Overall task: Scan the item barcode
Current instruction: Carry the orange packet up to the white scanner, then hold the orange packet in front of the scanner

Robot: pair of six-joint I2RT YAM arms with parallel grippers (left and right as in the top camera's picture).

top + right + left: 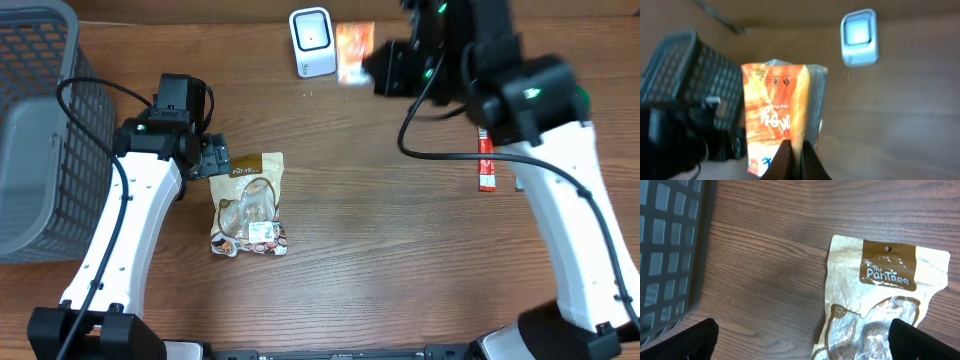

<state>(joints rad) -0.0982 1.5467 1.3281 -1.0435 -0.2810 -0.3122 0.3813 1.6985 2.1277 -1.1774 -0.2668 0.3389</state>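
An orange snack packet hangs just right of the white barcode scanner at the table's back edge. My right gripper is shut on it. In the right wrist view the packet stands upright, pinched at its lower edge by the gripper, with the scanner at the upper right. My left gripper stands open at the top edge of a brown and cream PanTree pouch lying flat on the table. In the left wrist view the pouch reaches between the spread fingers, untouched.
A grey mesh basket fills the far left of the table and shows in the left wrist view as the basket. A slim red sachet lies under the right arm. The left arm's cable loops near the basket.
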